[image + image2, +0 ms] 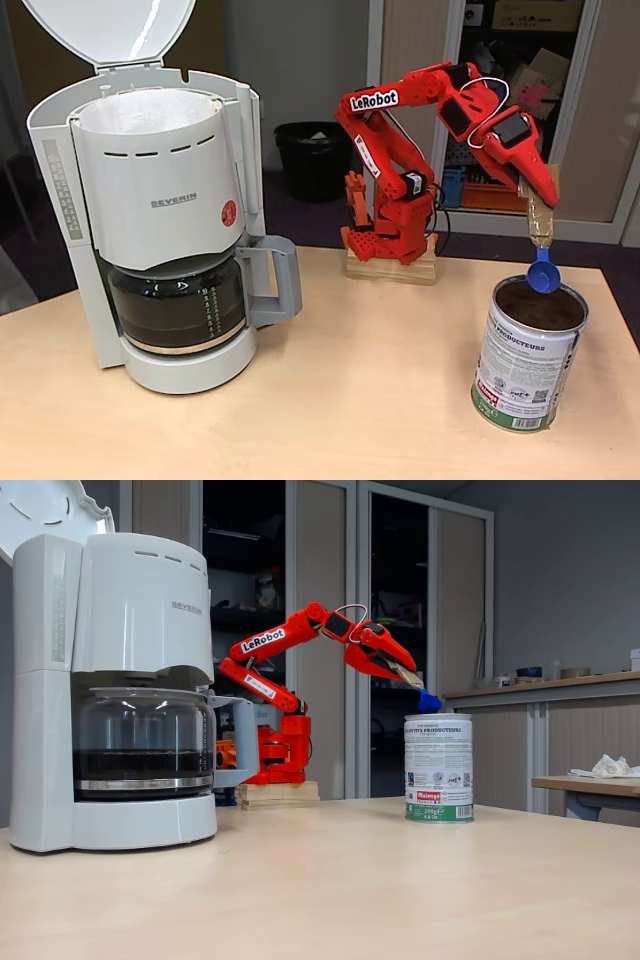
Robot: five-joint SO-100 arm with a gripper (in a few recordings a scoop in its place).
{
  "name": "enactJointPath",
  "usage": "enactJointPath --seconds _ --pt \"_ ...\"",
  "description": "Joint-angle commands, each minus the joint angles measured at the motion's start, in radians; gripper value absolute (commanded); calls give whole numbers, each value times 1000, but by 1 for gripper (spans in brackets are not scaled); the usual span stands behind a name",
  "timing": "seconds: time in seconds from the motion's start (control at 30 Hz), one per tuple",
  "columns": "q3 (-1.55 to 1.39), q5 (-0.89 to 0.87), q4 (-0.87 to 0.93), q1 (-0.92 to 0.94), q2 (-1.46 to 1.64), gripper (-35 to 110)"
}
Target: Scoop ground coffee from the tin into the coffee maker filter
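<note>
one red arm, claw (541, 222) clamped on a blue scoop (543, 273) above the tin (528, 355).
ground coffee (540, 305) fills the open tin at right; the white filter (160, 180) sits in the coffee maker (60, 680) at left, well apart.

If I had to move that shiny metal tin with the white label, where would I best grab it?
Hold the shiny cylindrical metal tin with the white paper label around the middle of its wall, coming in level from the side. It stands upright and open, with dark brown ground coffee near the rim and the blue plastic scoop on the red arm's gripper hanging just above, so a grasp from above is probably unwise.
</note>
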State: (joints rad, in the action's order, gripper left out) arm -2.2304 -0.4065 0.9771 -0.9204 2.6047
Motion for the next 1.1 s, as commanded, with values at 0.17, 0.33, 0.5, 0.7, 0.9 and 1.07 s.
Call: enactJointPath --seconds 0.17,0.33,0.5,0.7,0.9,1.07 --pt "-12 -87 -112 28 -58 0" --pt "-29 -120 -175 57 -97 0" --pt "-61 -143 -235 74 -135 0" --pt "-144 -160 -287 83 -121 0" --pt "-193 -176 -321 100 -117 0" --pt "-233 -209 -370 104 -120 0"
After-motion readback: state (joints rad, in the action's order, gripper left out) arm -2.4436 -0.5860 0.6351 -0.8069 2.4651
